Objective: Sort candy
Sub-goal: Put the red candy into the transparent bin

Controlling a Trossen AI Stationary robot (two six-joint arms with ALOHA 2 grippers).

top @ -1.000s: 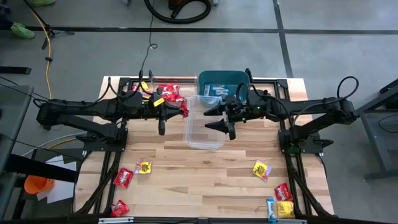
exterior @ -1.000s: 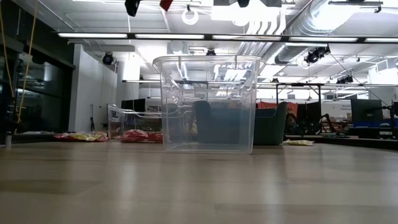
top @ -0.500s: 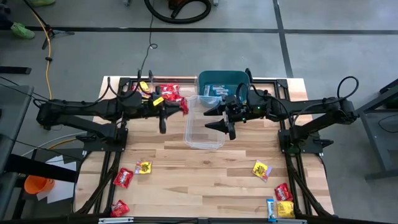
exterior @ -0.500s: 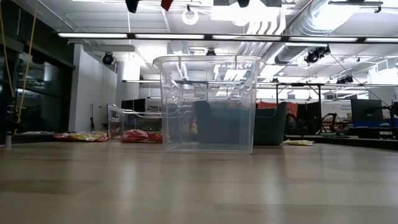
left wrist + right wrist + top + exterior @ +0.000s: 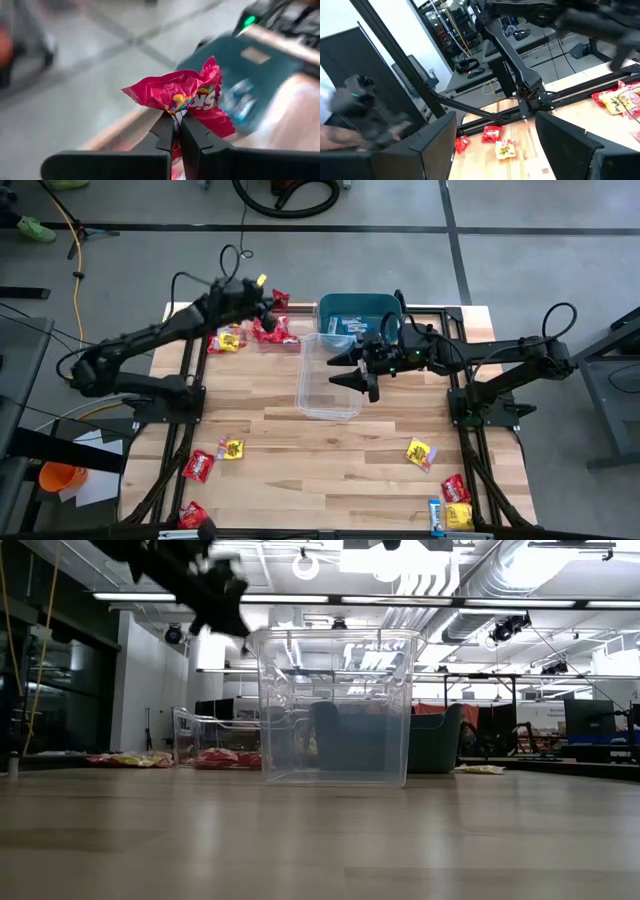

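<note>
My left gripper (image 5: 272,301) is up over the table's far edge, left of the teal bin (image 5: 360,308), shut on a red candy packet (image 5: 192,97). The arm shows blurred at the upper left of the low view (image 5: 205,590). More red and yellow candy (image 5: 268,330) lies in a heap at the far left. My right gripper (image 5: 347,370) hangs open over the clear tub (image 5: 328,380) in the middle of the table, nothing between its fingers (image 5: 437,142). My left gripper pinches the red packet between its two fingers, which meet on the crumpled wrapper near its middle (image 5: 176,112). The packet sticks out beyond the fingertips, lifted clear of the table. The fingers point toward the table's far edge, slanting a little down.
Loose candy lies near left (image 5: 198,465), (image 5: 232,448), (image 5: 192,515) and near right (image 5: 420,452), (image 5: 455,490). A yellow packet (image 5: 228,340) lies beside the far-left heap. A second clear tub (image 5: 205,735) stands far back. Bare wood lies in front of the middle tub.
My left gripper has swung from beside the clear tub toward the table's far edge, still shut on the red packet, which went with it. It has come lower, so the arm now shows in the low view. Most of the move fell in the last half second.
</note>
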